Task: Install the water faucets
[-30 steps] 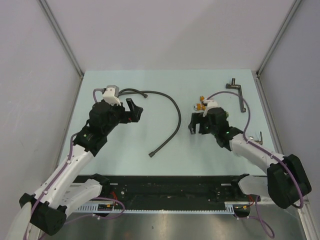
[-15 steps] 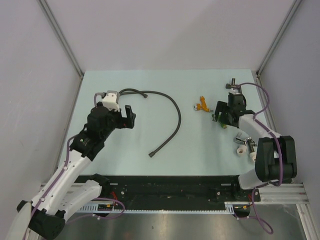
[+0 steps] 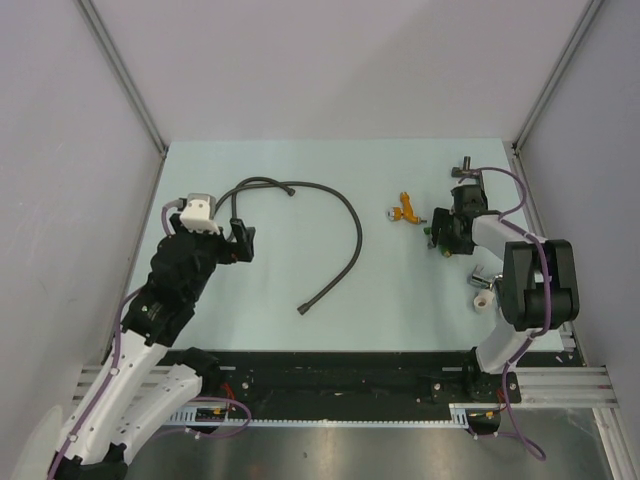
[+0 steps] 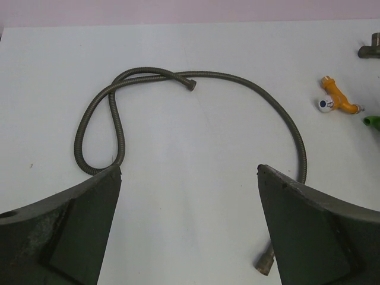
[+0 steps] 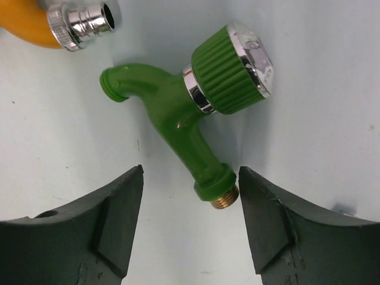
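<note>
The green water faucet (image 5: 184,113) lies flat on the table, its ribbed knob to the upper right and its brass threaded end (image 5: 222,199) pointing toward my right gripper (image 5: 191,178). That gripper is open: the threaded end sits between the fingertips, close to the right finger, with a gap on the left. The orange water faucet (image 3: 404,210) lies just left of the right gripper (image 3: 438,232); its chrome end (image 5: 83,21) shows at the wrist view's top left. My left gripper (image 3: 240,243) hovers wide open and empty near the hose loop, with both faucets far off at right (image 4: 335,98).
A long dark flexible hose (image 3: 345,215) curves across the middle of the table, looped at its left end (image 4: 98,127). A grey metal pipe fitting (image 3: 476,185) lies at the back right. Small white and silver parts (image 3: 484,285) lie near the right arm's base.
My right gripper swung right from beside the orange faucet to the green one, and its jaws narrowed around the threaded end. The left gripper drew back toward the near left.
</note>
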`<state>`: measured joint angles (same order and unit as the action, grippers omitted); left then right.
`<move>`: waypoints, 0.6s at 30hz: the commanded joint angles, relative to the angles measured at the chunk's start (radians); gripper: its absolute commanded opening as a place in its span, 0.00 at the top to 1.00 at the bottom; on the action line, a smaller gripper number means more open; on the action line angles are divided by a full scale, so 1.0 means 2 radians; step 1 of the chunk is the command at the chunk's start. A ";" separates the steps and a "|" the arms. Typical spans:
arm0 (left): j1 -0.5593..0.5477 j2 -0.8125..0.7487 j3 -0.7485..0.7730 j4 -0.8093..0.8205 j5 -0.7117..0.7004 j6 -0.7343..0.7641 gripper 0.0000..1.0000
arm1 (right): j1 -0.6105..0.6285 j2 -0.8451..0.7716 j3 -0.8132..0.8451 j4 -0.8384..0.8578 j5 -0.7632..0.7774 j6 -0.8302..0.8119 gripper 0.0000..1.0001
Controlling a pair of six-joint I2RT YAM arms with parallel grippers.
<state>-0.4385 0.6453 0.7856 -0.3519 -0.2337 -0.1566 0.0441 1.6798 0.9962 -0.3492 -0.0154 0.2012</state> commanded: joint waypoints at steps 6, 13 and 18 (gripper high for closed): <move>-0.001 -0.009 -0.006 0.019 -0.002 0.012 0.00 | 0.020 0.041 0.030 -0.029 0.008 -0.025 0.38; -0.002 -0.004 -0.005 0.022 0.010 0.003 0.00 | 0.039 0.030 0.030 -0.039 0.047 -0.042 0.66; -0.001 -0.003 -0.005 0.029 0.036 -0.010 0.00 | 0.078 -0.014 0.030 -0.040 0.087 -0.052 0.91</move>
<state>-0.4385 0.6411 0.7776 -0.3416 -0.2111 -0.1608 0.1364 1.7405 1.0382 -0.4011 0.0868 0.1215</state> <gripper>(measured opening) 0.996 0.305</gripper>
